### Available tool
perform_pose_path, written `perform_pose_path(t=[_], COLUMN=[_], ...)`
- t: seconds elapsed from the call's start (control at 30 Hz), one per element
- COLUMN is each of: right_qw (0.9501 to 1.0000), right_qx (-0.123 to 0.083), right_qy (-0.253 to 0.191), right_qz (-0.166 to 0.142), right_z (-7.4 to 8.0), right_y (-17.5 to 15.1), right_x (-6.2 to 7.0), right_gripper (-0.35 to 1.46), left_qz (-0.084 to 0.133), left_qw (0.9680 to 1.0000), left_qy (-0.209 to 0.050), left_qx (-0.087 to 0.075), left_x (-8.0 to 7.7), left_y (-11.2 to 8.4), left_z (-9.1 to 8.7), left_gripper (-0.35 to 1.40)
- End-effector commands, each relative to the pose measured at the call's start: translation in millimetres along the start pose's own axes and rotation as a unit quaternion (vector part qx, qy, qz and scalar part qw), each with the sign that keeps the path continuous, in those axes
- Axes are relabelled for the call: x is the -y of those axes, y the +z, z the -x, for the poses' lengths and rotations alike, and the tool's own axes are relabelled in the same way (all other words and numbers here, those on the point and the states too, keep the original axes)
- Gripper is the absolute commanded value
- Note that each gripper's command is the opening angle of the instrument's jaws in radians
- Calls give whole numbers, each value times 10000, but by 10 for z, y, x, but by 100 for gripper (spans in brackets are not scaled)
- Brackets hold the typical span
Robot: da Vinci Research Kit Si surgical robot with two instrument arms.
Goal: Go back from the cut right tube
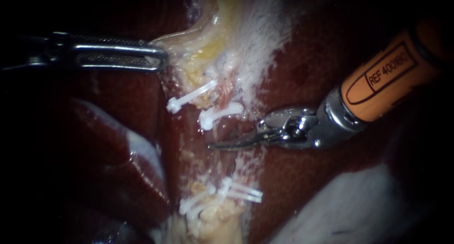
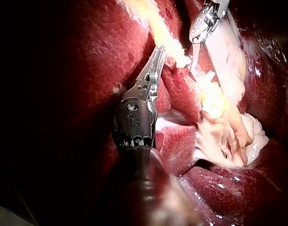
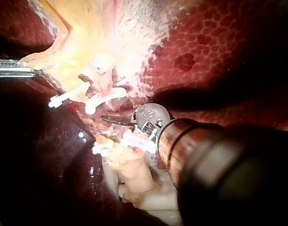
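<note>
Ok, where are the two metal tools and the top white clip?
left instrument (image 1: 160,59): endoscope view, tip of its pincer, shut on pale tissue (image 1: 189,50).
right instrument (image 1: 220,145): endoscope view, tips of its shut blades.
top white clip (image 1: 191,96): endoscope view, middle of its bar.

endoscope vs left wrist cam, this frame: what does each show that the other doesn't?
Endoscope only: the white clips and the orange shaft of the right instrument. Left wrist only: crumpled pale tissue lying beside the left instrument. Both: the left instrument shut on the pale tissue edge, the right instrument's shut blades, and the liver.
</note>
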Motion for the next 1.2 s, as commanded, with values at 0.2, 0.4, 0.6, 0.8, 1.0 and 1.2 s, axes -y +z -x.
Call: perform_pose_path(t=[0.2,0.4,0.6,0.8,1.0,1.2], right_qw=[9999,9998,9998,9998,9998,9997], right_qx=[-73,-145,-177,-185,-181,-186], right_qy=[12,15,14,13,9,-22], right_qz=[-73,-124,-131,-123,-128,-124], right_z=[1,0,0,1,3,5], right_y=[3,5,4,2,0,-4], right_x=[3,4,4,4,4,4], right_gripper=[-35,-33,5,27,46,62], left_qz=[-2,-2,-3,-5,-5,-7], left_qw=[10000,10000,10000,10000,10000,10000], left_qy=[2,2,2,3,4,5], left_qx=[2,2,2,1,2,1], left_x=[0,0,0,0,0,0], left_y=[0,0,-1,-2,-2,-3], left_z=[0,0,0,-1,-1,-1], left_gripper=[-35,-35,-35,-35,-35,-35])
